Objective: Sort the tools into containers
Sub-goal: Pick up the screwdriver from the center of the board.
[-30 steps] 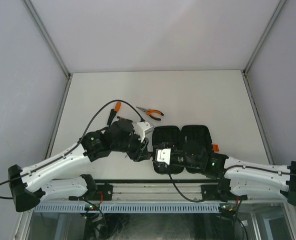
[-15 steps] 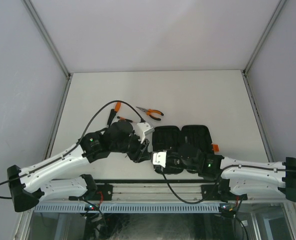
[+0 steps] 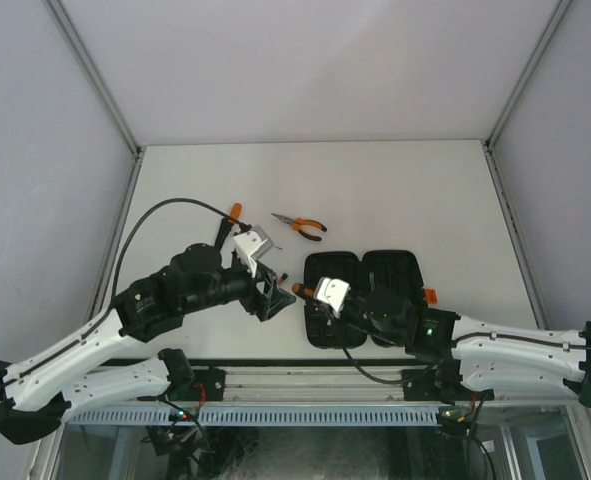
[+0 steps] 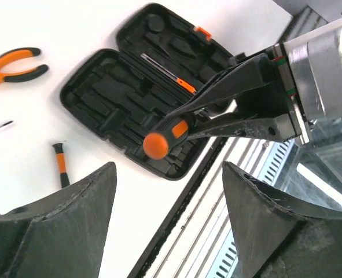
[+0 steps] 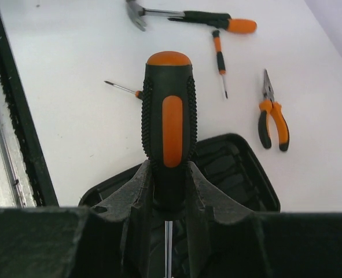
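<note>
The right tool is clamped on a thick screwdriver, its ribbed black handle capped and inlaid with orange. It is held over the open black case near the counter's front edge. The left tool gapes wide, empty. Pliers and a hammer lie on the white counter, which has plain grey walls around it.

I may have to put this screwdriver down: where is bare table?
Free: the far table beyond the pliers, and the strip right of the case. Crowded: left of the case, around the hammer, thin screwdrivers and left gripper.
</note>
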`<state>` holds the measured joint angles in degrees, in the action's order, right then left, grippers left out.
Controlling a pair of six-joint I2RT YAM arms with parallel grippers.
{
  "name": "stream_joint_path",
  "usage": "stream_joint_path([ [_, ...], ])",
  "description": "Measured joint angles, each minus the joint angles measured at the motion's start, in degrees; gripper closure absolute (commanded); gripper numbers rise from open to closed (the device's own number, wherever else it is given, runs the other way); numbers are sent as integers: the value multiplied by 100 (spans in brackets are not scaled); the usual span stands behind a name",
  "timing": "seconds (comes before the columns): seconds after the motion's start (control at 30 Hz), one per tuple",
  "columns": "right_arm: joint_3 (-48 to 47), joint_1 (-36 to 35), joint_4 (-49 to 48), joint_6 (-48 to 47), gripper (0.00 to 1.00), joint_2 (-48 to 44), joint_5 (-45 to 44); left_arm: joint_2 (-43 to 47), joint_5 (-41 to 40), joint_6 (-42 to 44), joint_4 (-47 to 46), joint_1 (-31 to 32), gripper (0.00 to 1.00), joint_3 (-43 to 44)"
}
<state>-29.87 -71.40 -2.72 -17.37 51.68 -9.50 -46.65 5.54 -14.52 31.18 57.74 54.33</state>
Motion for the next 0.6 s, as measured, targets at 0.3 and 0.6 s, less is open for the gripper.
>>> stream_joint_path([
  [0.3, -146, 435, 890, 2094, 100, -564, -1207, 348, -671, -243, -33, -640, 21, -83],
  [0.6, -811, 1606, 1904, 3740, 100, -592, -1108, 363, -656, -542, 9, -1292, 21, -247],
])
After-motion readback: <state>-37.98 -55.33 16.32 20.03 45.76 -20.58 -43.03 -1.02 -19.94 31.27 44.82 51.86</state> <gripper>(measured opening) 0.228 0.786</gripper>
